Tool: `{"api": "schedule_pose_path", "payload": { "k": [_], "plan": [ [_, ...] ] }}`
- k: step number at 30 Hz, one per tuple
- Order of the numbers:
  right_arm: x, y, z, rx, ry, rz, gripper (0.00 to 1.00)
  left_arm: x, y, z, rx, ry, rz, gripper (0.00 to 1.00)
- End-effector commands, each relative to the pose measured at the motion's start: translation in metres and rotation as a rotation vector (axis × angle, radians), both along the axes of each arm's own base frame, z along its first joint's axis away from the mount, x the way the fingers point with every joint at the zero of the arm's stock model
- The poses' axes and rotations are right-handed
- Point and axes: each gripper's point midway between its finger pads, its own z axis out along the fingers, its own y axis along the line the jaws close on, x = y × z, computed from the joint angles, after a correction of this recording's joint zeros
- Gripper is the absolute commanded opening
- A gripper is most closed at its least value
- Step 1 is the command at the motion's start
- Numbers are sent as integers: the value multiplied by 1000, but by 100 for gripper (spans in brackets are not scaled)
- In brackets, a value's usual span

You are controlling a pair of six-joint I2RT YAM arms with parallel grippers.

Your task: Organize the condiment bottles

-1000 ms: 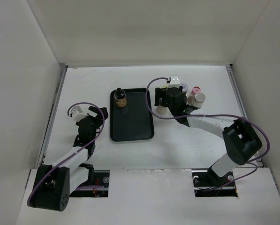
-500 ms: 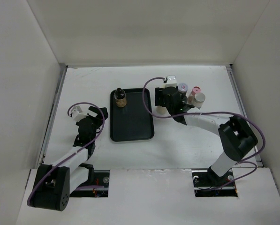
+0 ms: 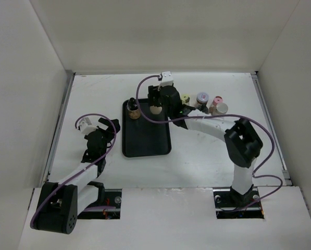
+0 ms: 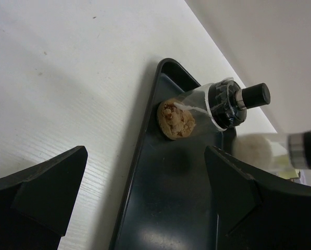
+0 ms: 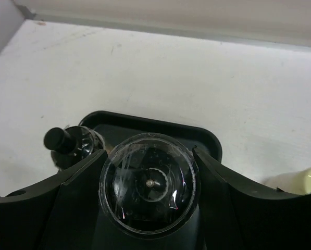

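1. White walls close in a matte white table [image 3: 207, 151]; the left wrist view shows a faint grain in its surface
2. Between the two arms lies the tray [image 3: 146, 138], flat, black and rectangular, with rounded corners, a raised lip and a slight sheen; its long axis runs away from the arm bases
3. Reaching across to the tray's far right corner, the right gripper [image 3: 158, 104] has its fingers clamped around a jar. The left gripper [image 4: 146, 161] sits on the tray's left, well apart from the jars, spread wide and carrying nothing
4. The held jar [image 5: 149, 183] is a clear cylinder with pale contents, upright, seen end-on from the right wrist. It is just to the right of the black-capped jar [image 3: 135, 109], which stands upright in the tray's far left corner with brown contents. Whether the held jar's base touches the tray I cannot tell; setting it down likely means lowering straight along its upright axis, clear of that neighbour
5. The loose jars [image 3: 202, 99] stand clustered on the table right of the tray, nearer the right arm, with yellow, grey, pink and whitish caps
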Motion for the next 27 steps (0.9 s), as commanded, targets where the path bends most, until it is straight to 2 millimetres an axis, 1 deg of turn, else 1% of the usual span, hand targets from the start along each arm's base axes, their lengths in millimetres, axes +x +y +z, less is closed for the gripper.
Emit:
{"api": "schedule_pose_path", "payload": {
  "k": [1,5,9,10,13,14,16,19,21,22,23,24,25,26,27],
  "plan": [
    [18,22,24,53,-64,12,57,5,2,19,-11,-74,4,100],
    [31,33,9,53,-53,8,57,4,-1,22,-8,-85,-2,100],
    [39,38,-7,57,-42,-8,60,5,-1,17,-12,-67,-7,100],
    [39,38,-11,59,-36,-13,64,6,-2,19,-15,-72,-9,100],
    [35,34,-22,52,-14,-15,80,5,0,20,-5,-76,0,100],
    [32,32,-21,55,-12,-16,84,6,2,19,-4,-72,6,100],
    [26,26,-13,67,-14,-17,88,6,0,17,-9,-64,-1,100],
    [10,12,16,100,-45,-14,91,6,-3,19,-5,-70,-8,100],
    [-3,-3,36,109,-70,-19,91,7,-1,18,-4,-67,-2,100],
    [-11,-13,45,117,-79,-28,89,7,-1,16,-3,-61,-2,100],
    [-17,-27,50,125,-86,-50,85,7,-1,16,-10,-61,-4,100],
    [-22,-42,51,131,-90,-81,77,6,-2,17,-15,-64,-9,100],
    [-25,-61,52,138,-92,-126,66,6,-2,20,-16,-73,-9,100],
    [-30,-77,48,130,-85,-161,54,6,-2,22,-11,-82,-9,100],
    [-35,-93,42,120,-77,-200,46,5,-2,23,-8,-84,-6,100]
  ]
}}
